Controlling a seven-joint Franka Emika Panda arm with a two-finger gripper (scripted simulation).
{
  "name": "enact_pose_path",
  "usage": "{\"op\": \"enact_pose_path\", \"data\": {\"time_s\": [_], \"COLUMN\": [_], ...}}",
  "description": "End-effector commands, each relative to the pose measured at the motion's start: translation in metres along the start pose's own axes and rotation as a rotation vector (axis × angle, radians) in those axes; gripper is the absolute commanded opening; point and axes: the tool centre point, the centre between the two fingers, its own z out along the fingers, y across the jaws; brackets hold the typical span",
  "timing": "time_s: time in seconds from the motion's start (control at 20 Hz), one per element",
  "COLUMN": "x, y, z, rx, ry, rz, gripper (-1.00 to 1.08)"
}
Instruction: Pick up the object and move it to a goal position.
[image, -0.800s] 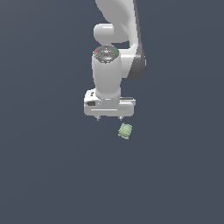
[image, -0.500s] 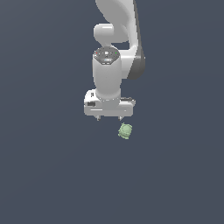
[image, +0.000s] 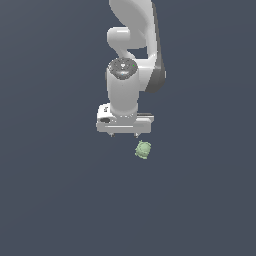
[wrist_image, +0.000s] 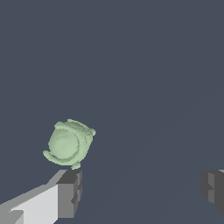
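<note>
Plainly pale green, knobbly, roundish object (image: 143, 150); untouched

Flat, even light fills both renders, with no glare. Edges look soft and slightly blurred. The dark surface (image: 50, 200) carries no cast shadows.

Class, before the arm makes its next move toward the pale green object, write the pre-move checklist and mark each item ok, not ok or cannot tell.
1. Tool open: ok; the wrist view shows its fingers spread wide.
2. Tool empty: ok, nothing between the fingers.
3. Green object in sight: ok, visible in both views.
4. Object between the fingers: not ok; it lies beyond one fingertip, outside the gap.
5. Tool height above the object: cannot tell.
6. Goal position marked: cannot tell, none is visible.
</note>
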Motion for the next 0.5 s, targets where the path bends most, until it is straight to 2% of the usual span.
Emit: {"op": "enact_pose_path", "data": {"time_s": [0.0,0.45], "x": [0.000,0.000], "y": [-0.002,-0.020], "z": [0.001,0.017], "rx": [0.000,0.004], "ry": [0.000,0.003], "rz": [0.006,0.088], "gripper": [1.00,1.00]}}
